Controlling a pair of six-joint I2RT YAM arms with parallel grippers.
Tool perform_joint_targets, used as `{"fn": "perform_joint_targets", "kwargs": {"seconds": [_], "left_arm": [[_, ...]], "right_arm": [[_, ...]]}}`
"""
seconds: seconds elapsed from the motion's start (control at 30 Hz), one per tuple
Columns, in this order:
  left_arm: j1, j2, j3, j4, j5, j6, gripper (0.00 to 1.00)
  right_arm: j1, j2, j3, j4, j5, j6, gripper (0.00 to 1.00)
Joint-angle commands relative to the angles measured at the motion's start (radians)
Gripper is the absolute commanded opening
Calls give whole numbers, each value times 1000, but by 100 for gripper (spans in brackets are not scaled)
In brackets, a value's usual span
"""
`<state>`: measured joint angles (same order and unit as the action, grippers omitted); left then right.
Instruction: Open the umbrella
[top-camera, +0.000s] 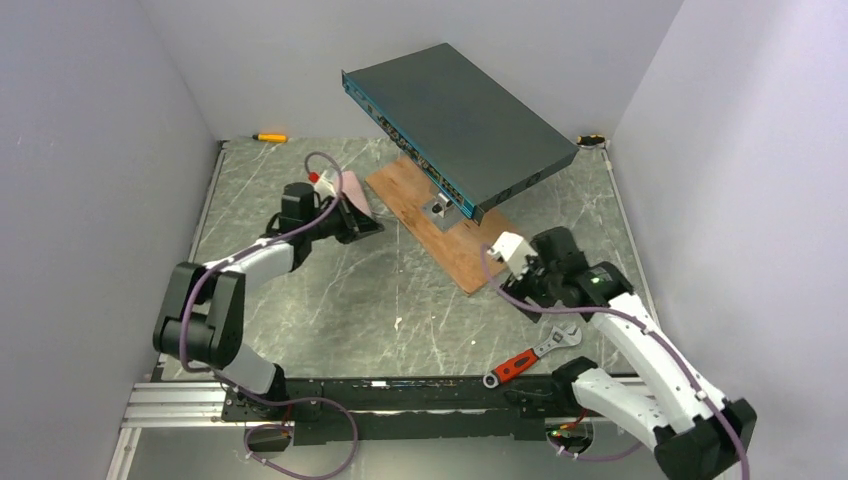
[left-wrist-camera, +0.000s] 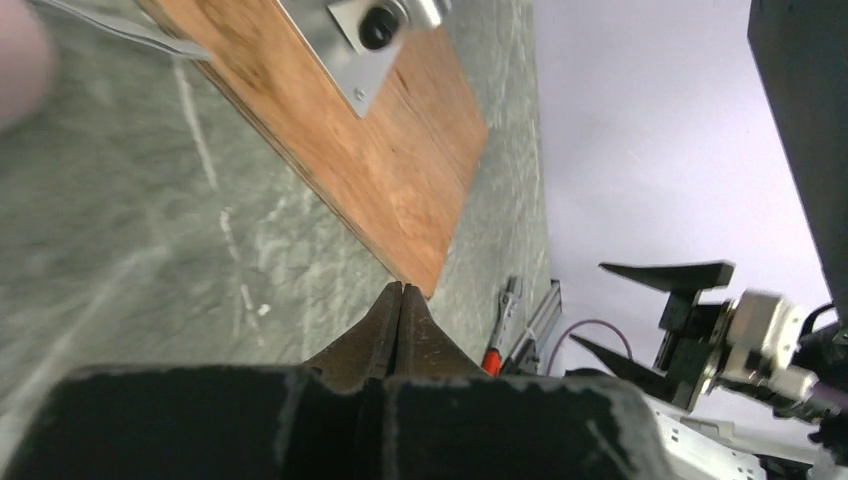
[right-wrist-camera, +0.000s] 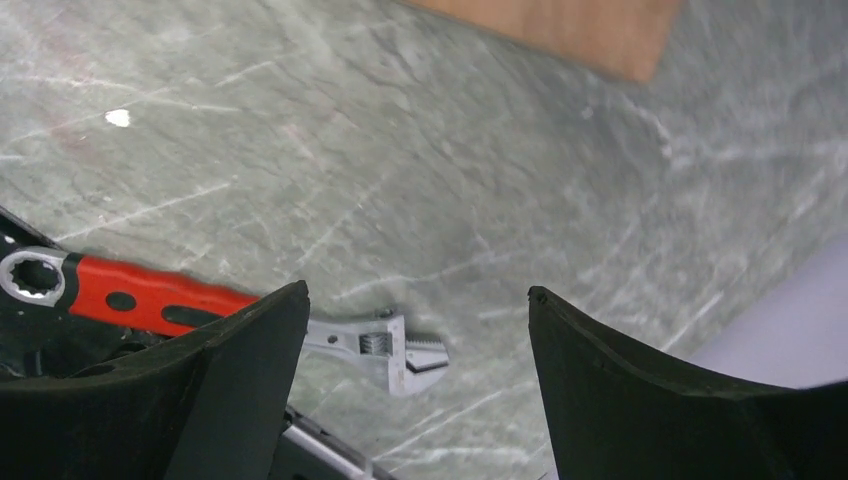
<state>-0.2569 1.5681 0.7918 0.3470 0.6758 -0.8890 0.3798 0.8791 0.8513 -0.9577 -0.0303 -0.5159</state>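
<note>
Pressing left fingers (left-wrist-camera: 385, 335) tight together, gripping nothing, right beside the pale pink umbrella (top-camera: 352, 187) left of the wooden board (top-camera: 455, 255); holding right fingers (right-wrist-camera: 240, 360) spread wide above the red-handled wrench (right-wrist-camera: 140, 298) on the tabletop (right-wrist-camera: 400, 150).

Marble table (top-camera: 380, 300): wooden board (top-camera: 400, 195), red-handled wrench (top-camera: 530, 355), yellow tool (top-camera: 270, 137).

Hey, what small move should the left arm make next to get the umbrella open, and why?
Probably open the left fingers and turn them toward the umbrella: they are shut on nothing and point at the wooden board, while the pale fabric lies off to their side, ungripped.
</note>
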Motion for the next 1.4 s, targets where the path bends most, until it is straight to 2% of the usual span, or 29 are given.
{"fn": "perform_joint_targets", "kwargs": {"seconds": [0.0,0.2,0.3,0.5,0.63,0.67,0.9,1.07,1.37], "left_arm": [[91,-124,29,-174,17,145,0],[208,-243,41,-333,11,245,0],[267,-282,46,-408,11,286,0],[370,-350,28,-471,15,338,0],[436,-368,60,-515,16,359,0],[454,-372,66,-524,20,363,0],[542,-393,75,-572,28,394,0],[557,-389,91,-592,28,405,0],[567,-363,123,-605,24,421,0]], "right_arm": [[233,25,-70,111,137,1,82],[609,128,-172,286,309,-31,77],[701,227,-151,392,382,-43,70],[739,468,-6,504,414,-9,41],[749,676,113,473,430,46,6],[752,710,132,475,435,57,0],[762,859,164,522,463,81,0],[746,908,78,591,520,43,0],[521,991,30,700,587,-107,0]]}}
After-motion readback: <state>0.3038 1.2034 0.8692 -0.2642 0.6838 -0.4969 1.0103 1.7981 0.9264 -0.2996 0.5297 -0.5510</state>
